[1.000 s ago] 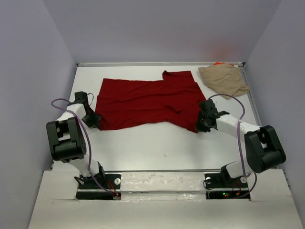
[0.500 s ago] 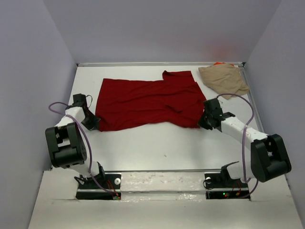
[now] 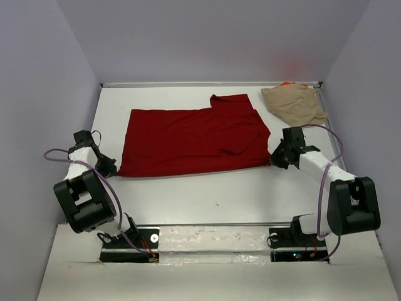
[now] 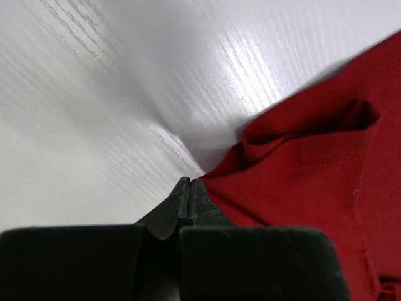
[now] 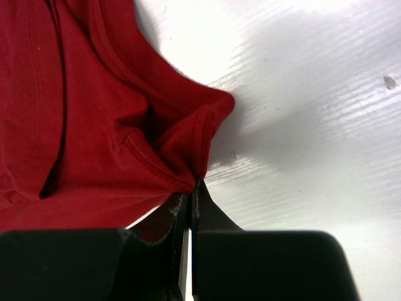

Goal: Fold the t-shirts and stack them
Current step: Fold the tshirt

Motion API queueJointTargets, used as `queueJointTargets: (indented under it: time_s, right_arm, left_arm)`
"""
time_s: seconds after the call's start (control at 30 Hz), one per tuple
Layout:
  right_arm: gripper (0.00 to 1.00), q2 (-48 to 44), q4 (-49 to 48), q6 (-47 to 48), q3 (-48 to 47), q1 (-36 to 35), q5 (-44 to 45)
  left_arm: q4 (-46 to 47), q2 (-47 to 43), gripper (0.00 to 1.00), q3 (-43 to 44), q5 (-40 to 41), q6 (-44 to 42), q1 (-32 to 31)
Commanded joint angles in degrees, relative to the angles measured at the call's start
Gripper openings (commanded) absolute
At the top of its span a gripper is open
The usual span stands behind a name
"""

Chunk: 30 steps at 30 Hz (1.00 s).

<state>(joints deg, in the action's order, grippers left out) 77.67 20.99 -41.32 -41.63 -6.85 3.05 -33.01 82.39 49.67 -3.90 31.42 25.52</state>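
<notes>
A large dark red t-shirt (image 3: 191, 141) lies stretched flat across the middle of the table. My left gripper (image 3: 111, 168) is shut on its near-left corner (image 4: 216, 182). At the opposite end, my right gripper (image 3: 273, 160) is shut on the near-right corner, where the cloth bunches at the fingertips (image 5: 194, 183). A crumpled tan t-shirt (image 3: 293, 103) sits at the back right, with a sliver of orange fabric (image 3: 287, 83) showing behind it.
The white table (image 3: 207, 191) has a raised rim along the back and right sides, and grey walls close it in. Purple cables loop off both arms near the table's side edges.
Both grippers have moved outward, the left to the left and the right to the right, pulling the red shirt wider and flatter. The right gripper shut on the shirt's corner.
</notes>
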Motion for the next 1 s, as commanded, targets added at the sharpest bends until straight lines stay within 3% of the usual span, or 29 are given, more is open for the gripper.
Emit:
queueJointTargets:
  time_s: [0.0, 0.4, 0.63, 0.87, 0.97]
  right_arm:
    - [0.00, 1.78, -1.66, 2.91, -2.85, 1.32, -1.81]
    - [0.00, -9.46, 3.26, 1.68, 0.05, 1.32, -2.00]
    - [0.00, -9.47, 5.02, 2.30, 0.40, 0.70, -1.38]
    - [0.00, -8.94, 5.11, 4.49, -1.97, 0.70, -1.29]
    - [0.11, -7.62, 5.02, 4.93, -2.41, 0.70, -1.99]
  left_arm:
    - [-0.47, -0.74, 0.00, 1.66, 0.92, -2.33, 1.20]
    - [-3.36, -4.59, 0.00, 0.25, -0.58, 0.57, 1.73]
    - [-5.13, -6.98, 0.01, 1.13, -0.93, 0.84, 1.73]
    - [-4.25, -5.66, 0.11, -0.10, -1.99, 0.31, 1.82]
    - [-3.90, -5.05, 0.21, -0.01, -2.95, 0.13, 1.73]
